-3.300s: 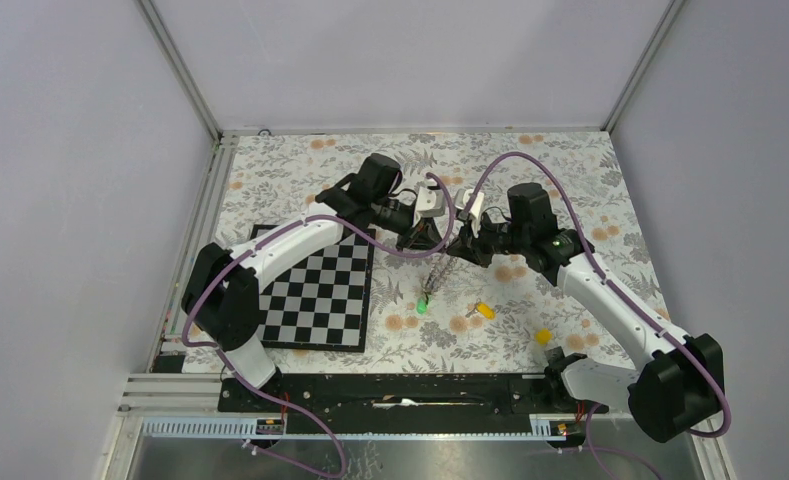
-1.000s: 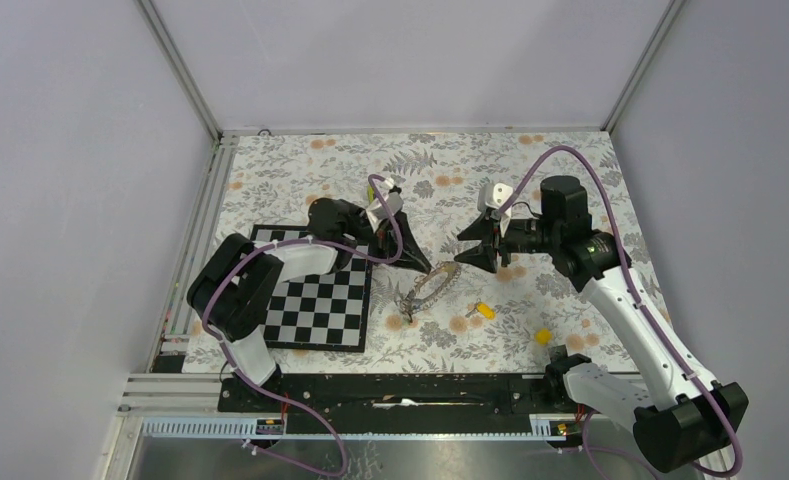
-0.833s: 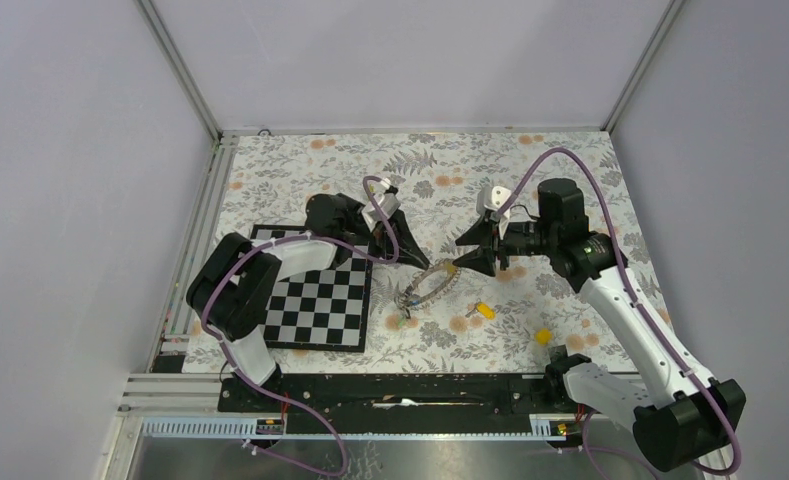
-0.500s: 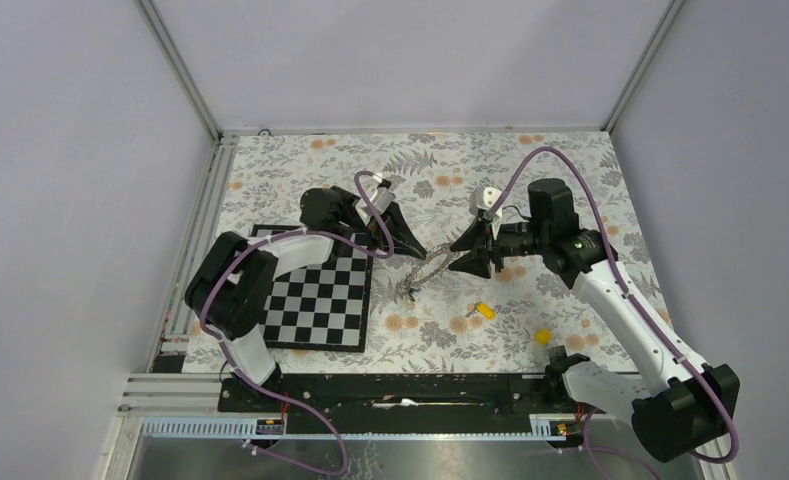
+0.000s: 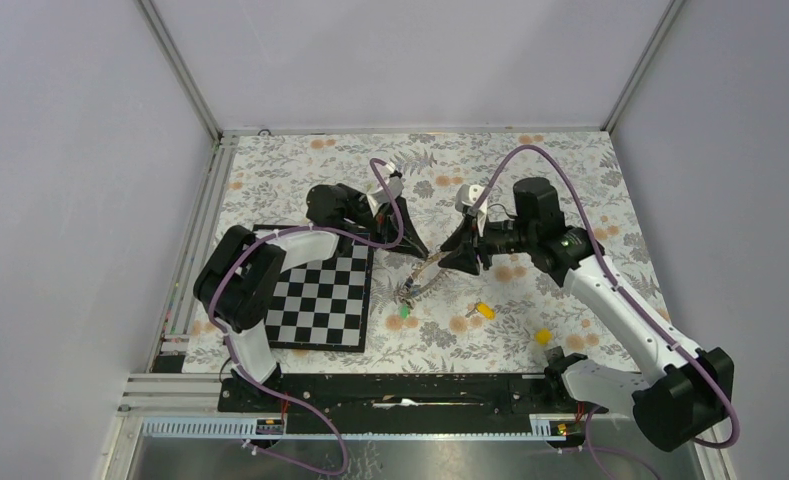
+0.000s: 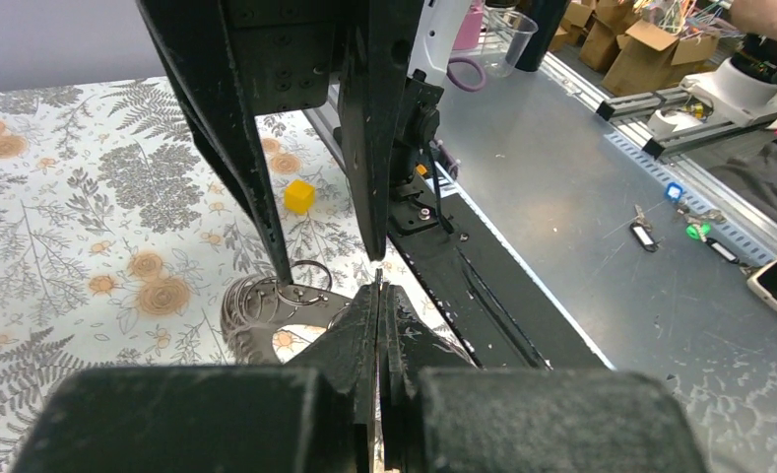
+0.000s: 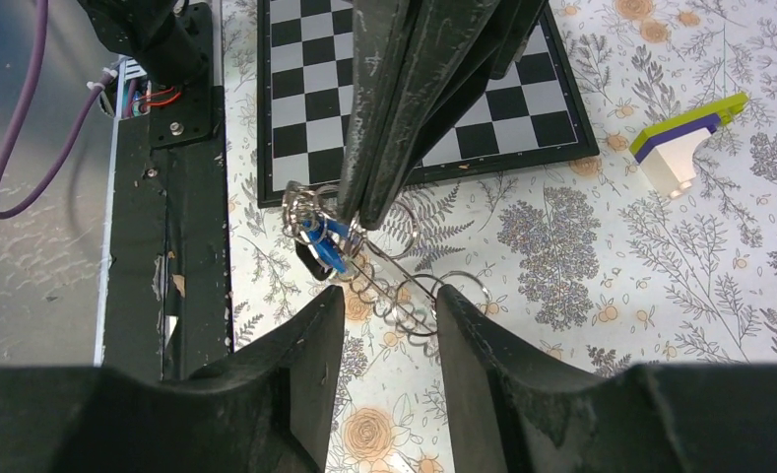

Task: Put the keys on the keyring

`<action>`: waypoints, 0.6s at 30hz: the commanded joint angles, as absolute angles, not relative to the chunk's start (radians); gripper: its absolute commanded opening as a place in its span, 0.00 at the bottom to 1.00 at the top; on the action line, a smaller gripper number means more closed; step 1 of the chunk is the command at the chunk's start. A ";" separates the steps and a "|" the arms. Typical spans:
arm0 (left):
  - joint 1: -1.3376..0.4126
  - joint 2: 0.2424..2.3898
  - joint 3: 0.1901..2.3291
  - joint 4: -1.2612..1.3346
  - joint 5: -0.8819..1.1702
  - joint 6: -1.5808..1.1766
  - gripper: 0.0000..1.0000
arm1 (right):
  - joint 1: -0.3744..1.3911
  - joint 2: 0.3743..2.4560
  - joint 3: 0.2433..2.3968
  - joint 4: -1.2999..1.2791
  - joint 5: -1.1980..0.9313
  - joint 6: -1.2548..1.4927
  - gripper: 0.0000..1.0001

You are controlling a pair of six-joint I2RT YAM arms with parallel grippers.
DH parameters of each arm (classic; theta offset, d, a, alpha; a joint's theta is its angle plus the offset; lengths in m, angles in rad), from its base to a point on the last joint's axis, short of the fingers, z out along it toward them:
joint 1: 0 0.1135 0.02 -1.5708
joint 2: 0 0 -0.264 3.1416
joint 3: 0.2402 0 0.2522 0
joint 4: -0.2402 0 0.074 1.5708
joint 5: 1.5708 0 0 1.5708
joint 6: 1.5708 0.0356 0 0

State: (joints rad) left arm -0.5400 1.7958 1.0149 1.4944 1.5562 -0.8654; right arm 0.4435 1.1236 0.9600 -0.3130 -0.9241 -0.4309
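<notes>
The keyring (image 5: 422, 278) is a thin jagged metal loop at the table's middle, between my two grippers. My left gripper (image 5: 418, 252) is shut on its upper end; in the left wrist view the jaws (image 6: 377, 288) are pressed together with the loop (image 6: 266, 307) just beyond them. My right gripper (image 5: 449, 261) is open, and in the right wrist view (image 7: 386, 298) its jaws straddle the loop's coils (image 7: 399, 286). A blue key (image 7: 325, 244) hangs on the loop. A green key (image 5: 407, 312) sits at its lower end. An orange-yellow key (image 5: 483, 310) lies loose.
A checkerboard (image 5: 320, 295) lies left of the keyring. A yellow cube (image 5: 543, 337) sits near the front right. A white piece with a green and purple strip (image 7: 684, 138) lies beyond the board in the right wrist view. A black rail (image 5: 410, 388) runs along the near edge.
My right gripper has moved left until its open jaws reach the keyring. My left gripper has drawn the keyring a little left and up.
</notes>
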 commanded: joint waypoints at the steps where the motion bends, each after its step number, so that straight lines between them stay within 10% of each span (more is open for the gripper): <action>1: -0.537 1.787 1.049 1.597 1.514 -0.925 0.00 | 0.463 1.141 0.997 -0.265 -0.900 -0.390 0.47; 18: -0.537 1.816 1.047 1.597 1.523 -0.914 0.00 | 0.494 1.177 1.038 -0.262 -0.905 -0.370 0.46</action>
State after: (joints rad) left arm -0.5400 1.8084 1.0149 1.4948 1.5547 -0.9165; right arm 0.4793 1.1755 0.9794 -0.2802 -0.9066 -0.3836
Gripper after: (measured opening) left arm 0.010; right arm 0.461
